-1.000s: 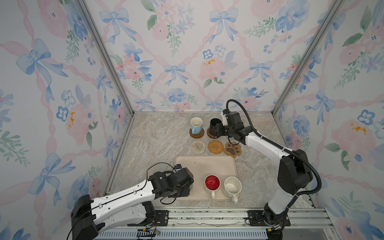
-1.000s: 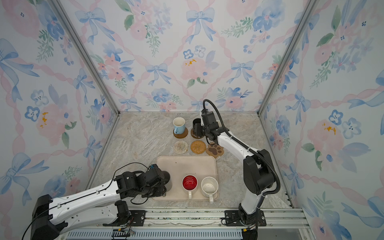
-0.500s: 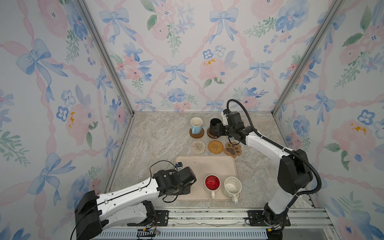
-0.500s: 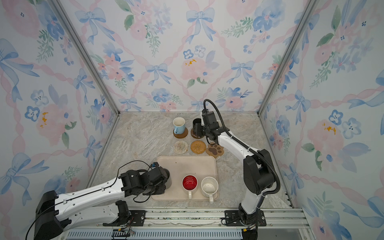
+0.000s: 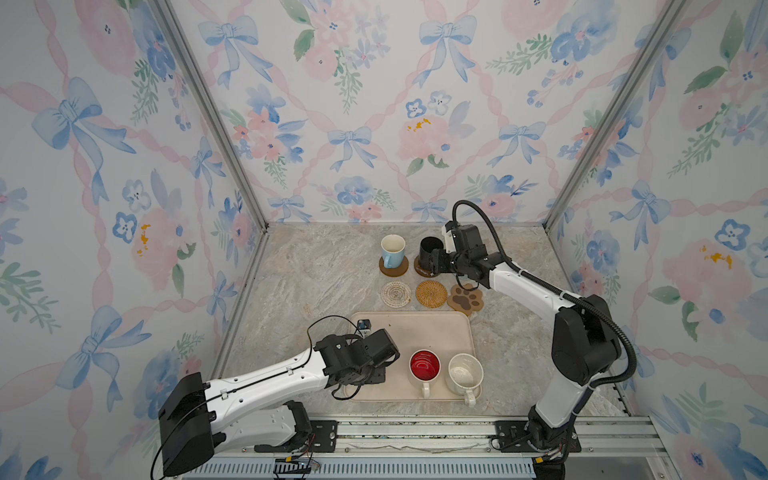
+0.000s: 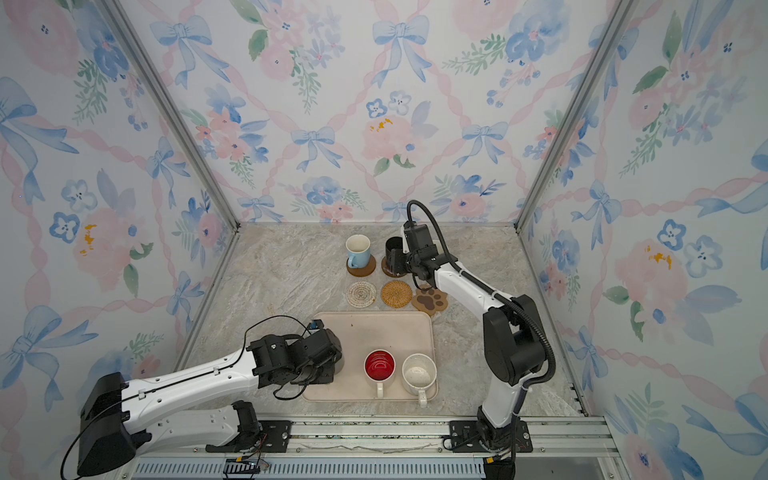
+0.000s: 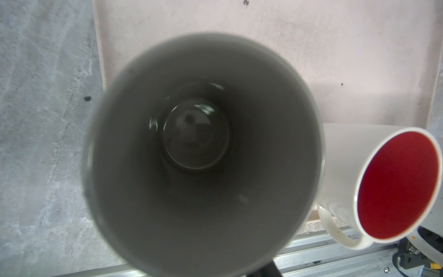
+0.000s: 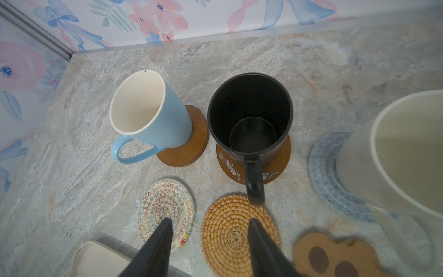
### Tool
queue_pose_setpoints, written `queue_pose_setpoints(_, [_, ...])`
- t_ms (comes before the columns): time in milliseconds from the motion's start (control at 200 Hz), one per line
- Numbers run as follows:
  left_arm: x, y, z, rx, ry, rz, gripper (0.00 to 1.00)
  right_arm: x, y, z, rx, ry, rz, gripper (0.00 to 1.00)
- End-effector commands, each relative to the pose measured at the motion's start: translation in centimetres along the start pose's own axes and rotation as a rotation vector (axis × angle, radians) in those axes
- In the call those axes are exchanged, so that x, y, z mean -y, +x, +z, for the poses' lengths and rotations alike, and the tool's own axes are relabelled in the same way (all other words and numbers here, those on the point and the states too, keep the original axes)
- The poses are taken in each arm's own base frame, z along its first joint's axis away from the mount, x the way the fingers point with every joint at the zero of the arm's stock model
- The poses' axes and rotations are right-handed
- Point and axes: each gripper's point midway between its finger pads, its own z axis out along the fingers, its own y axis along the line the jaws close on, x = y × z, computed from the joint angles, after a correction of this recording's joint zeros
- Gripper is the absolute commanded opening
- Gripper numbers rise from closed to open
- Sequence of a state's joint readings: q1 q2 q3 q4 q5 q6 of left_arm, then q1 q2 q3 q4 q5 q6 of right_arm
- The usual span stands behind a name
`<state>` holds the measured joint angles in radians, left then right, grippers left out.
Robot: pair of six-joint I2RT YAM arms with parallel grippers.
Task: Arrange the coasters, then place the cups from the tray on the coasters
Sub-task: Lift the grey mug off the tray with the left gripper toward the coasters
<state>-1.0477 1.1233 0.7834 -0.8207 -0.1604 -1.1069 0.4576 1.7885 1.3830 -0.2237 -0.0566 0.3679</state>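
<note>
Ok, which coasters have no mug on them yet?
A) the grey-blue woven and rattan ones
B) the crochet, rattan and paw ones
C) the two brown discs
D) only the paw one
B: in a top view the cream crochet coaster, tan rattan coaster and paw coaster lie bare in the front row.

Staged robot test booth, floral-wallpaper walls (image 5: pixel 357 104), aluminium base rail (image 5: pixel 415 430)

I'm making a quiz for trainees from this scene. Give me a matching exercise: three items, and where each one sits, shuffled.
Items:
1. blue mug
2. red-lined mug
3. straw coaster

Places:
a. on the tray
b. bare, on the table
c. on a brown coaster

Pairs: 1-c, 2-a, 3-b.
</note>
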Motion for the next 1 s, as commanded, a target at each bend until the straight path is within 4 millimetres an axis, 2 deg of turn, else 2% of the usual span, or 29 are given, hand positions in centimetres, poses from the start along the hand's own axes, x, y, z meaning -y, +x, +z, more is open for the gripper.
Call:
queue_pose_setpoints(0, [-0.5, -0.8, 0.0, 0.024, -0.027, -0.001, 0.3, 0.6, 0.6, 0.4, -0.027, 0.003, 0.023, 0.54])
queue_pose_setpoints(205, [-1.1, -1.2, 0.1, 0.036, -0.045, -0.014, 0.26, 0.6, 0.6, 0.3, -0.027, 0.004, 0.022, 0.54])
queue_pose_setpoints(995, [-2.8, -1.8, 1.0, 0.03, -0.097, 0.003, 0.26, 0.8, 0.6, 0.3, -0.031, 0.003, 0.025, 0.54])
